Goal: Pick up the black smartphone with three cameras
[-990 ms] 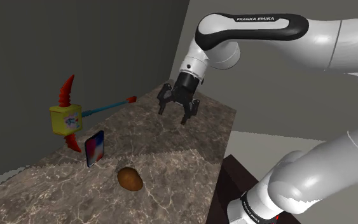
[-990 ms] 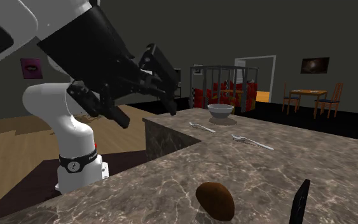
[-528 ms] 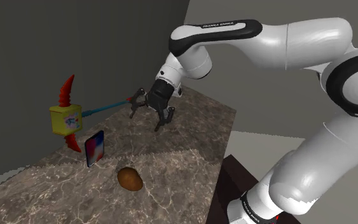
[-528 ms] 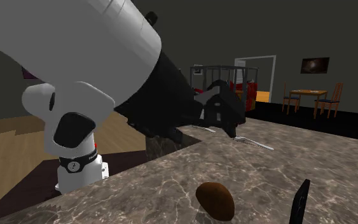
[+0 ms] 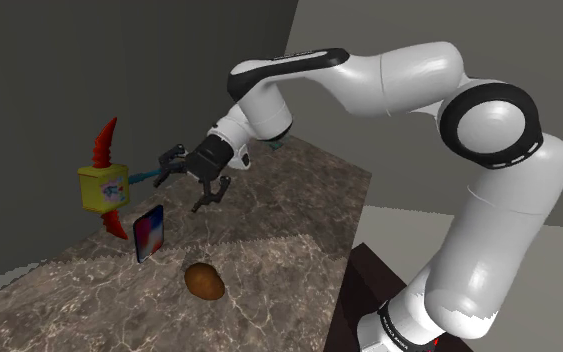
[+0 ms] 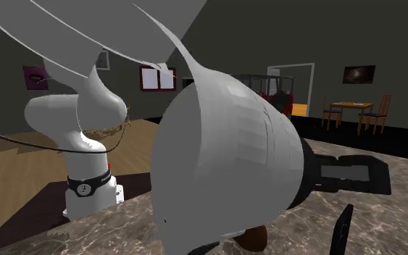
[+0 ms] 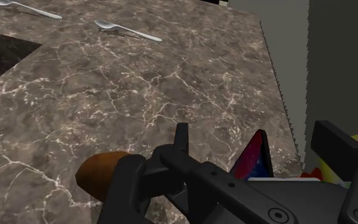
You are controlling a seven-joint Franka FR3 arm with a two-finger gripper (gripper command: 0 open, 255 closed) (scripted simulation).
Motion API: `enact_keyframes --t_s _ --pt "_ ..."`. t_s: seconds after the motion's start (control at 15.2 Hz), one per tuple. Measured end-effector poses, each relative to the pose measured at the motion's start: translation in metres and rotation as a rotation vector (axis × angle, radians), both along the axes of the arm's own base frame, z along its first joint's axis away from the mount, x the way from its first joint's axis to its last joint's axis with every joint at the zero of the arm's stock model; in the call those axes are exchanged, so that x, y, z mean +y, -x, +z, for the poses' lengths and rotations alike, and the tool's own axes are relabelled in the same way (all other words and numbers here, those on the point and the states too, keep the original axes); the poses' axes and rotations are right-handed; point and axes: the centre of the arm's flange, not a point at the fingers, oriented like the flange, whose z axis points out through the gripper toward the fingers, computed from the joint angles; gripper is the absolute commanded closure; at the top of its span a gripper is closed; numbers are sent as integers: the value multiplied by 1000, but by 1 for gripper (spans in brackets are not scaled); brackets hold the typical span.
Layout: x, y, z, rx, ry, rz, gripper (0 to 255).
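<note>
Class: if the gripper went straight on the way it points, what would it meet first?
Probably the upright phone, seen in the wrist view ahead between the open fingers of the gripper; depth is unclear.

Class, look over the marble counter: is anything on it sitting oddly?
Yes: the smartphone stands upright on one edge on the counter instead of lying flat, which is an odd resting pose for a phone.

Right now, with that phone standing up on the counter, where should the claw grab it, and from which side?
Probably its upper half, coming down from above. The smartphone stands nearly upright on the marble counter, so both broad faces are exposed: the open gripper could set one finger on the screen and one on the back. The yellow toy close beside it crowds a sideways approach.
</note>
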Motion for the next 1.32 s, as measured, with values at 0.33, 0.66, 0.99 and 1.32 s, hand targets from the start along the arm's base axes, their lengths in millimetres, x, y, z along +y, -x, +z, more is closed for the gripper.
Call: enact_keyframes --t_s 0.33,0.66,0.99,1.32 --pt "29 -19 -30 98 -64 -62 0" --pt "32 -20 -56 104 -68 -66 0" --pt "33 -20 -64 104 -68 -67 255" --pt "33 -21 -64 104 -69 -67 255"
